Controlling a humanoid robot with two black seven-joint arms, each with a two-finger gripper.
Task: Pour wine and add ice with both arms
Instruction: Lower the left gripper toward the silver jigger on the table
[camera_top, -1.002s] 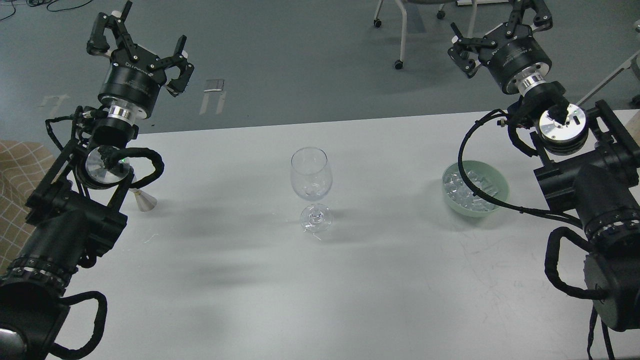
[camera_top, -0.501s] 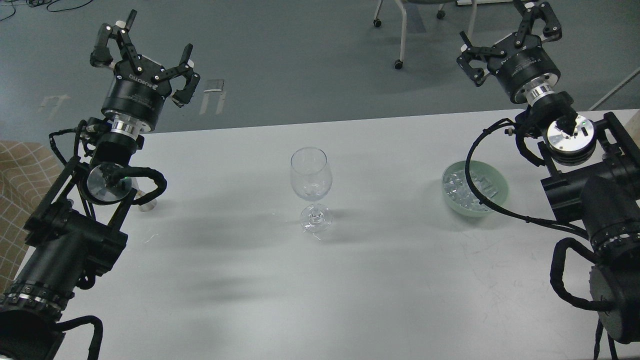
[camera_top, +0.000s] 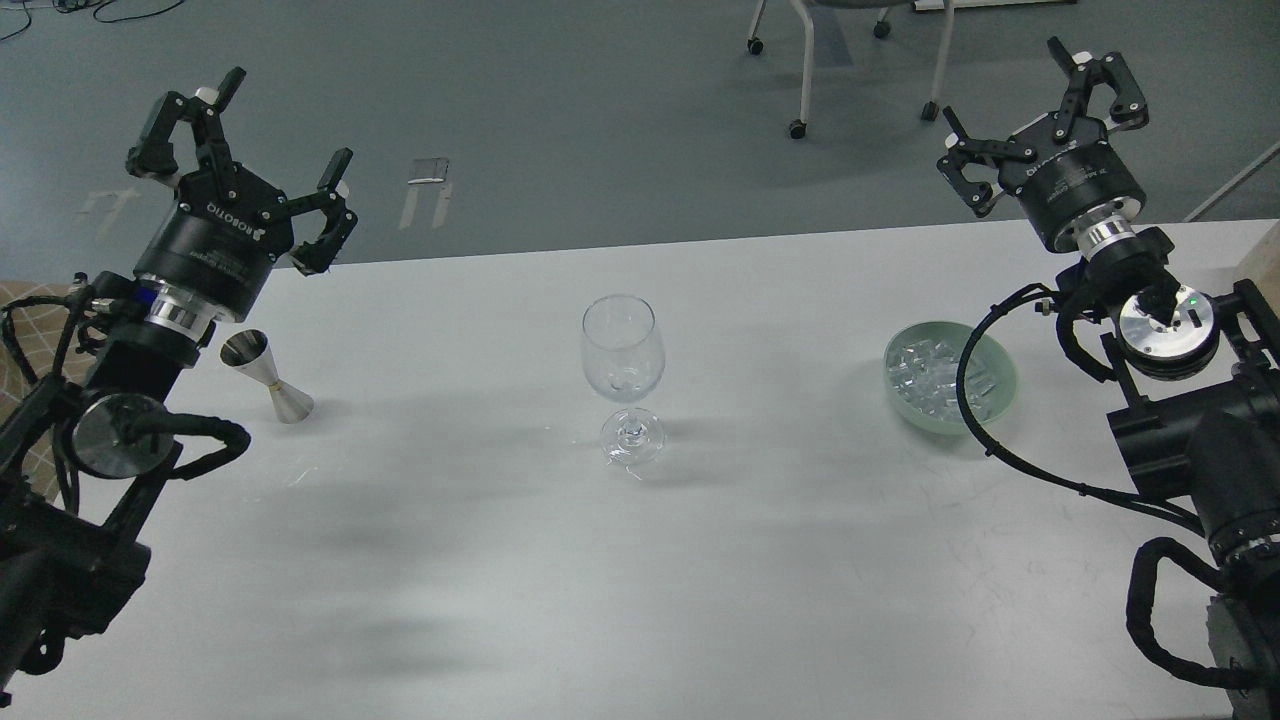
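Head view: a wine glass (camera_top: 623, 375) stands upright mid-table (camera_top: 640, 560). The ice (camera_top: 935, 378) lies heaped in a green bowl (camera_top: 1003, 385) to its right, crossed by a black cable (camera_top: 975, 425). A steel jigger (camera_top: 266, 375) stands left. Left gripper (camera_top: 245, 150) and right gripper (camera_top: 1045, 125) both hang spread wide, empty, well apart from everything

Wine glass (camera_top: 622, 372) upright mid-table (camera_top: 640, 560); steel jigger (camera_top: 266, 376) stands at left, green bowl (camera_top: 952, 376) of ice (camera_top: 930, 372) at right. Left gripper (camera_top: 245, 170) and right gripper (camera_top: 1040, 120) raised, fingers spread, holding nothing.
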